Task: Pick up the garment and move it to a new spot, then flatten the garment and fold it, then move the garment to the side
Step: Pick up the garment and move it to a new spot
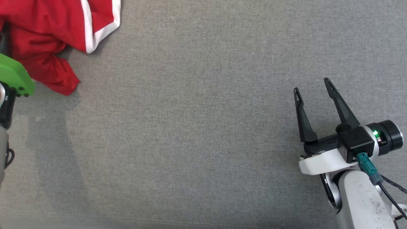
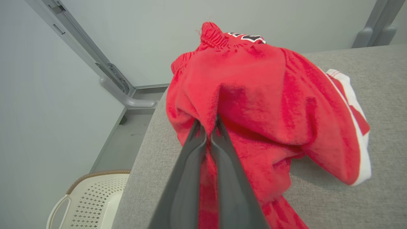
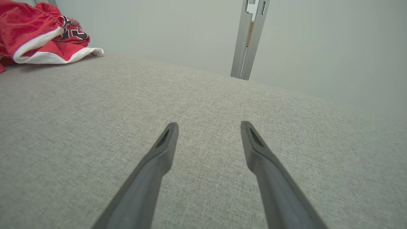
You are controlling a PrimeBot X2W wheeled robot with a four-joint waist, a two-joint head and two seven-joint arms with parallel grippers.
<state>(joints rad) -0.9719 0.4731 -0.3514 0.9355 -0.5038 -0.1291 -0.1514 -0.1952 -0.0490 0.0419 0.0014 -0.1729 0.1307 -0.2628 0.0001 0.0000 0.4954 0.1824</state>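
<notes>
My left end effector (image 2: 209, 124) clamped on fold of red garment (image 2: 260, 101), bunched at far-left corner of grey surface (image 1: 197, 133). My right end effector (image 1: 311, 85) spread wide, empty, well apart. Fabric soft, light, floppy: will drape, sag. Elastic waistband likely firmer hold.

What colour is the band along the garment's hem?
White, on the red fabric garment; clearest in the head view.
</notes>
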